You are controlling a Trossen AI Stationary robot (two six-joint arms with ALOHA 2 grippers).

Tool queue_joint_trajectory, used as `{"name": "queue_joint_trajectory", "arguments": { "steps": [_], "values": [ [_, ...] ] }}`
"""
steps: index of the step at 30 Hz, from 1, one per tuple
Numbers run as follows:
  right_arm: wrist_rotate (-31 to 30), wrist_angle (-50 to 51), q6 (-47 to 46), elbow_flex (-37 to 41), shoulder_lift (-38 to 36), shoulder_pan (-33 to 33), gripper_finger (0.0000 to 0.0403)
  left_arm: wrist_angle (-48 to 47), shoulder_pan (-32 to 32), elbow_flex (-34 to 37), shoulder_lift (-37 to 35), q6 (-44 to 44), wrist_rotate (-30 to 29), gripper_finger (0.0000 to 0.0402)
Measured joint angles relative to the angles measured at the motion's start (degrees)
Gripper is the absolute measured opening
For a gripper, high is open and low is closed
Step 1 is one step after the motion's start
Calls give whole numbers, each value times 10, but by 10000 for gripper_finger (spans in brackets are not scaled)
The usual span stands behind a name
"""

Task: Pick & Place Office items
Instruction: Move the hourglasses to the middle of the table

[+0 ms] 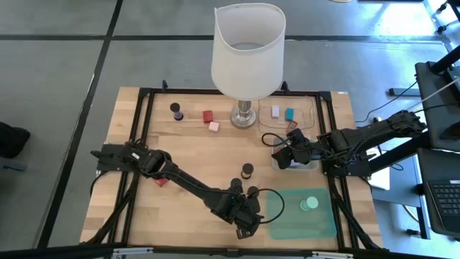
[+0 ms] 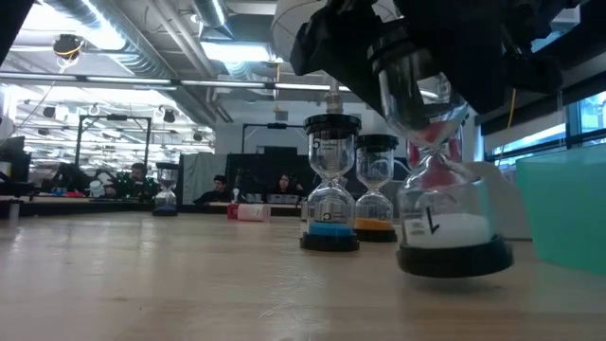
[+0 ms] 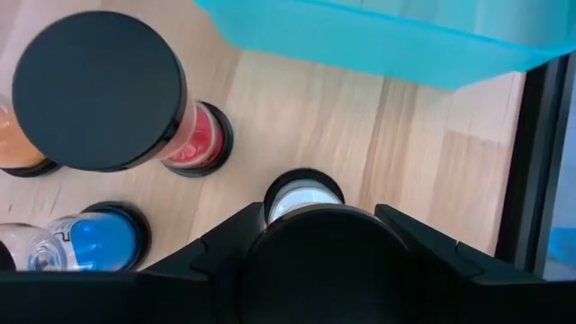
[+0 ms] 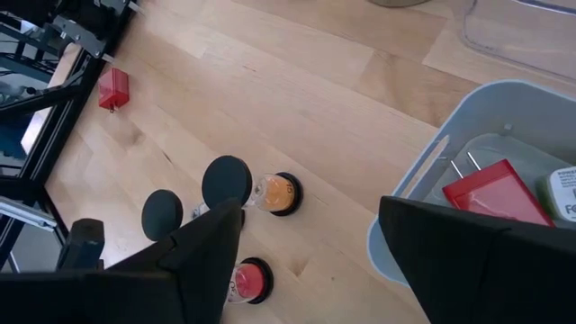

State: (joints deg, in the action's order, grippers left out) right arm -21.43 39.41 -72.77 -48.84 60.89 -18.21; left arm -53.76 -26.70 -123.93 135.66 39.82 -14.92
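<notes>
The left gripper [image 2: 431, 123] grips a white-sand hourglass [image 2: 445, 223] on the tabletop [image 2: 189, 284]; the right gripper's [image 4: 306, 270] fingers seem open, empty, above the grey tray [image 4: 432, 180].

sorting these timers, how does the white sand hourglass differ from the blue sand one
The white-sand hourglass is clamped at its top by the left gripper, while the blue-sand hourglass stands free on the table. The white one's base looks slightly tipped; the blue one sits flat and upright. The white one is closer to the teal tray. Both have clear glass bulbs with black round caps and bases.
</notes>
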Motion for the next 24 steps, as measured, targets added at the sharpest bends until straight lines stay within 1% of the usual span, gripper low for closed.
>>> {"name": "queue_joint_trajectory", "arguments": {
  "steps": [21, 24],
  "values": [
    [0, 0, 0, 0, 0, 0, 267, -4, 1, 0, 0, 8, -4, 208],
    [0, 0, 0, 0, 0, 0, 267, -4, 1, 0, 0, 8, -4, 213]
  ]
}}
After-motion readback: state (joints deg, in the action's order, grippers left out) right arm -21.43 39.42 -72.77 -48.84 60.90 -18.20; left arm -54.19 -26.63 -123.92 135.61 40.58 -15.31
